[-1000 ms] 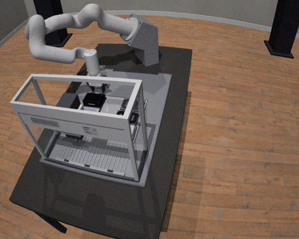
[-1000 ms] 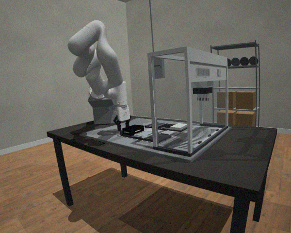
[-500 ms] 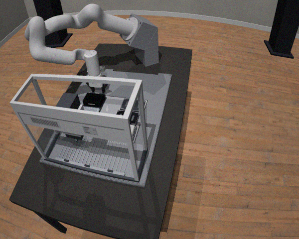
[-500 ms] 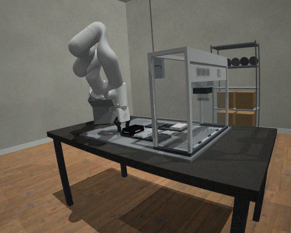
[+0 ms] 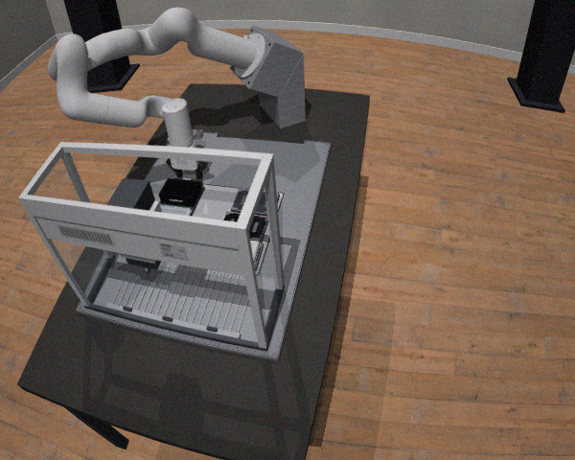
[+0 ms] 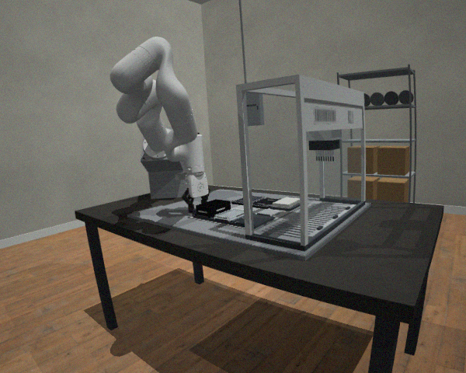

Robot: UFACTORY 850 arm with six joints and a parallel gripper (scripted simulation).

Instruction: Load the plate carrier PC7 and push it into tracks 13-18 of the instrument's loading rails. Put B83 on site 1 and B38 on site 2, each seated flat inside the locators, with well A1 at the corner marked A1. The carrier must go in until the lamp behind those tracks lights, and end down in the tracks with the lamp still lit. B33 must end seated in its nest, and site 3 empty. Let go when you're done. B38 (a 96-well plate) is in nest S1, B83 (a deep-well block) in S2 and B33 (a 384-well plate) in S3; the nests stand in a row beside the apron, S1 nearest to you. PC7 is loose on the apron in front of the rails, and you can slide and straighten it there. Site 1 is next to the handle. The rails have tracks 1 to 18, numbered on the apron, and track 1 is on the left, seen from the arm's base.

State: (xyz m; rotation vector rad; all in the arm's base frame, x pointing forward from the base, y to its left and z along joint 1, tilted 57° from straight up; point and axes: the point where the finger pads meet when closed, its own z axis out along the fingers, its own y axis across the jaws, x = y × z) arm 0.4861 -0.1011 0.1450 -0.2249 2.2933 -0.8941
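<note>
The plate carrier PC7 lies on the apron in front of the rails, partly hidden by the instrument frame's top bar. It also shows in the exterior view (image 6: 233, 214). The black deep-well block B83 (image 5: 179, 192) (image 6: 212, 207) sits on the site nearest the handle. A pale plate, B38 (image 6: 230, 213), sits on the site behind it. The site after that (image 6: 258, 220) looks dark and bare. My gripper (image 5: 189, 172) (image 6: 193, 203) is open and low at the carrier's handle end, close beside B83. I cannot tell whether the fingers touch the handle.
The white instrument frame (image 5: 149, 197) stands over the rails (image 5: 178, 297) and blocks much of the view from above. The nests (image 5: 258, 222) stand in a row beside the apron, with a white plate, B33 (image 6: 286, 201), in the far one. A pipetting head (image 6: 324, 148) hangs inside the frame.
</note>
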